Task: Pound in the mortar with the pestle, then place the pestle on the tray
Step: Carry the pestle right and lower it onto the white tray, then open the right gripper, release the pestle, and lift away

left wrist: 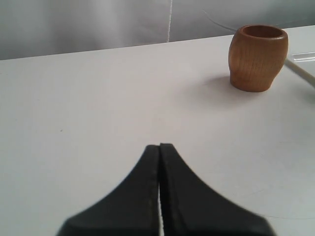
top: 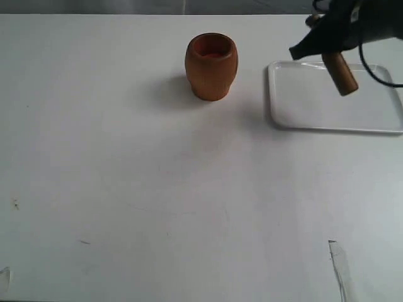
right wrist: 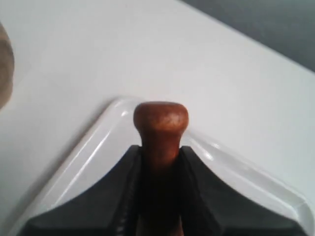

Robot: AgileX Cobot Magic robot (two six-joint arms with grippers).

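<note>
The reddish-brown barrel-shaped mortar point(top: 211, 66) stands upright at the back middle of the table, its reddish inside showing. To its right lies the glossy white tray point(top: 327, 110). My right gripper point(top: 318, 50) hovers over the tray's back part, shut on the pestle point(top: 340, 75), which hangs tilted with its thick end pointing down at the tray. In the right wrist view the pestle's small knob point(right wrist: 160, 120) sticks out past my right gripper point(right wrist: 160, 150), with the tray's rim point(right wrist: 98, 142) beneath. My left gripper point(left wrist: 160, 146) is shut and empty, raised above the table, well away from the mortar point(left wrist: 258, 58).
The tabletop point(top: 157, 201) is white, with small marks near its front edge. A bit of the tray's edge point(left wrist: 301, 72) shows beside the mortar in the left wrist view. A cable point(top: 381, 75) loops from the right arm above the tray.
</note>
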